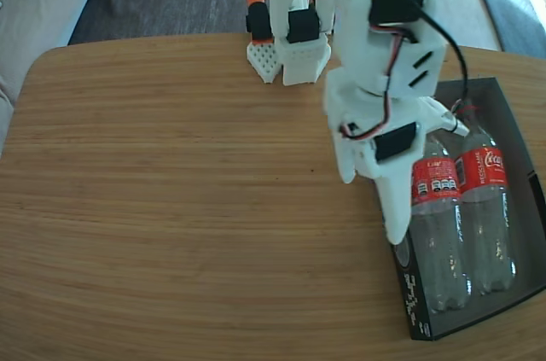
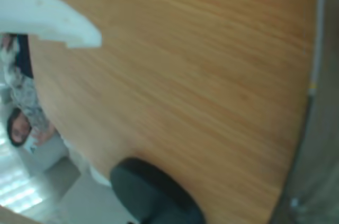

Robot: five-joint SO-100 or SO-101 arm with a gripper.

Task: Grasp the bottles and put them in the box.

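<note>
- Both bottles (image 1: 439, 233) (image 1: 486, 216) lie side by side inside the box (image 1: 408, 288), necks toward the arm's base, filling its width.
- Pincer (image 1: 394, 229) hangs over the box's left wall, gripping nothing; jaws are open.
- Worktop (image 1: 171, 207) carries no further bottles.

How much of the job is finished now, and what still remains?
Done: in the fixed view both bottles, the left one and the right one, lie side by side in the box. In hand: nothing. The wrist view shows only bare table below the gripper, with no bottle held; its jaws are open. Left: no other bottle is seen on the table, so the arm probably only needs to retreat.
</note>
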